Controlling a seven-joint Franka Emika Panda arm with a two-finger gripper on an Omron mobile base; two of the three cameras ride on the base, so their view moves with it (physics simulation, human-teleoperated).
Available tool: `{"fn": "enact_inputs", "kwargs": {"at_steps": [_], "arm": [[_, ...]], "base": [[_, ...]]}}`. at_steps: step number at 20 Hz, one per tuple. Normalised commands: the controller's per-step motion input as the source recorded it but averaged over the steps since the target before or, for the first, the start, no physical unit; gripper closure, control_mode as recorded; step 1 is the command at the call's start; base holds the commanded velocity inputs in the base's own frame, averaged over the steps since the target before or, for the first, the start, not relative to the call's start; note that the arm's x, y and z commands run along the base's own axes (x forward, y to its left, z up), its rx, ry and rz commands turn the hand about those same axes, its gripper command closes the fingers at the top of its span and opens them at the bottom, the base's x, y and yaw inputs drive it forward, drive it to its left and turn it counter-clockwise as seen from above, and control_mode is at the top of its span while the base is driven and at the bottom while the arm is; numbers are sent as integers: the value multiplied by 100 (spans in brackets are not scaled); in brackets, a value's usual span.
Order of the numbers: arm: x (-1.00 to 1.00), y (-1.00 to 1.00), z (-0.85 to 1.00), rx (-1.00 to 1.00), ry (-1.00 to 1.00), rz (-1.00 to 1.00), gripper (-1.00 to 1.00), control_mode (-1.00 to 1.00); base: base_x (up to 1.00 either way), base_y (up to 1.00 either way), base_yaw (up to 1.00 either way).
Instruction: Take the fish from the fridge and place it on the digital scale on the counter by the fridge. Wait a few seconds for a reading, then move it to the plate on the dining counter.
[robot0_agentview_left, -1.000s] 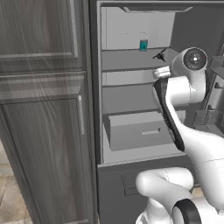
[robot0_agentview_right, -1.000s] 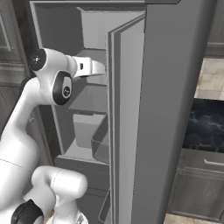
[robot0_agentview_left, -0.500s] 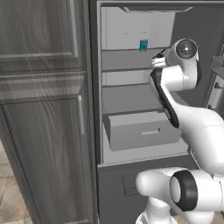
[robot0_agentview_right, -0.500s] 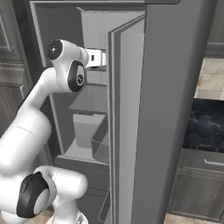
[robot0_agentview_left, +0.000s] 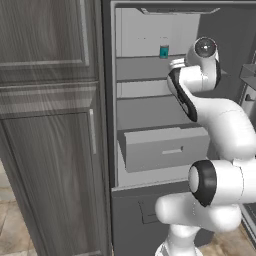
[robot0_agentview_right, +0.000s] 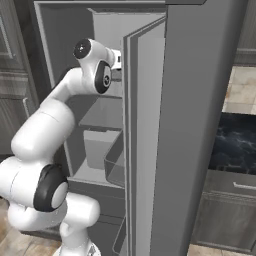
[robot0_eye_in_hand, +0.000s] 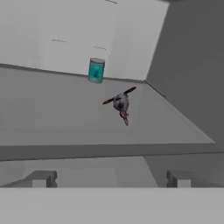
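The fridge (robot0_agentview_left: 150, 30) stands open, and my arm reaches into its upper part. On the upper shelf lies the fish (robot0_eye_in_hand: 120, 103), small and grey with dark reddish fins, toward the shelf's right side near the inner wall. My gripper (robot0_eye_in_hand: 109, 179) is open and empty. Its fingertips (robot0_eye_in_hand: 40, 178) stand wide apart just in front of the shelf's edge, still well short of the fish. My hand (robot0_agentview_left: 176, 62) sits at shelf height, and the fridge door partly covers my hand (robot0_agentview_right: 118, 59) in the right base view.
A teal can (robot0_eye_in_hand: 96, 70) stands at the back of the same shelf, left of the fish, and the teal can (robot0_agentview_left: 163, 51) also shows from the base. A pale drawer (robot0_agentview_left: 165, 147) juts out below. The open door (robot0_agentview_right: 195, 125) flanks the arm. The black veined counter (robot0_agentview_right: 235, 145) lies beyond it. Dark wood cabinets (robot0_agentview_left: 50, 125) stand at the left.
The arm has swung further into the fridge, bringing the hand up and in toward the upper shelf. The gripper has stayed open.
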Motion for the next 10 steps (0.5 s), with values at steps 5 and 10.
{"fn": "enact_inputs", "kwargs": {"at_steps": [5,10], "arm": [[50,-30,0,0,0,-1,-100,-100],[52,-33,-4,0,4,-1,-100,-100]], "base": [[0,0,0],[0,0,0]]}}
